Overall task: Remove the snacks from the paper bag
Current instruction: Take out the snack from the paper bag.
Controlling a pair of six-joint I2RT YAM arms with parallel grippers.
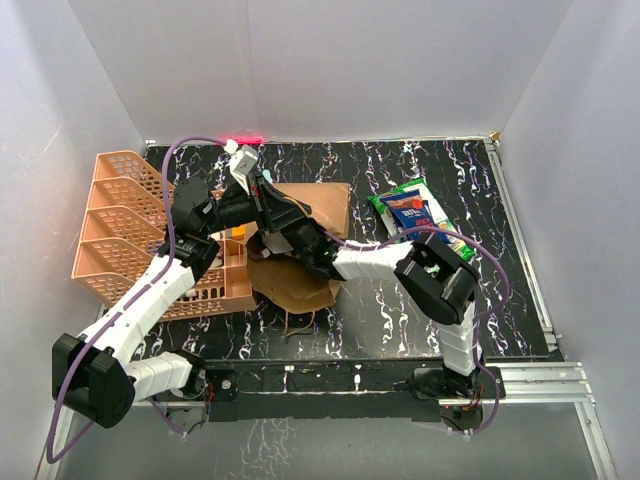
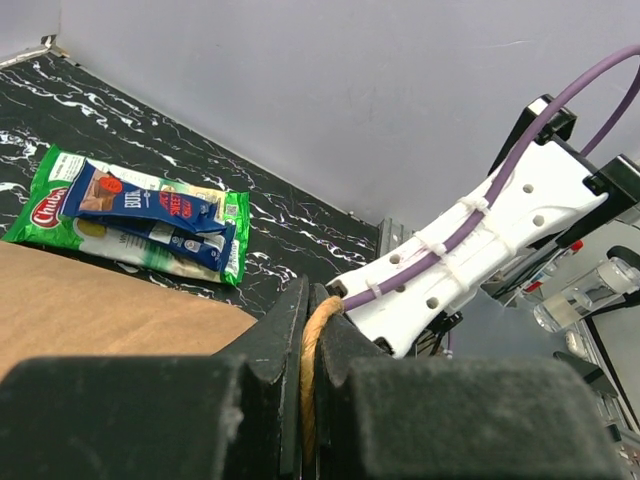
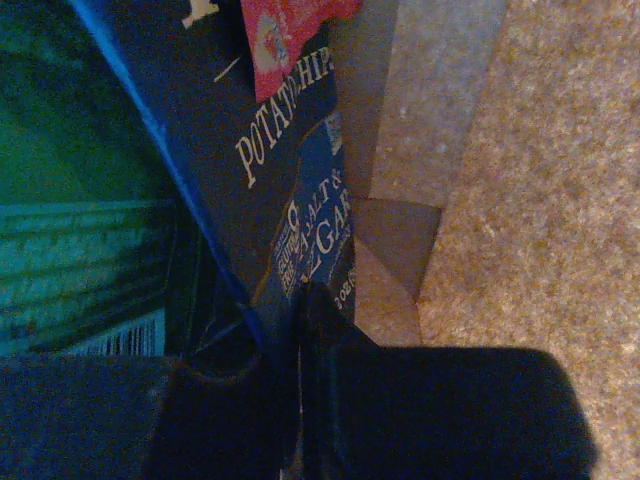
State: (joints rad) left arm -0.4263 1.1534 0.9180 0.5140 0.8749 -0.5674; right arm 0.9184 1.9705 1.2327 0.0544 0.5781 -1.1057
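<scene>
Left gripper (image 2: 306, 300) is pinching paper bag (image 1: 330, 203) handle (image 2: 313, 350) — right gripper (image 3: 298, 305) is clamping dark blue packet (image 3: 262, 170) inside. Next: prob. drawing it out w/o snagging.

The brown paper bag (image 1: 322, 203) is lying crumpled on the counter (image 1: 400, 300), with one twisted handle (image 1: 296, 322) trailing toward the near edge. Green and dark blue snacks (image 1: 418, 215) are lying overlapped to its right. Inside the bag, a dark blue chip packet (image 3: 270, 150) is sitting beside a green packet (image 3: 80, 230).

Orange lattice tray (image 1: 112, 262) at L side, black marbled table (image 1: 400, 310).
</scene>
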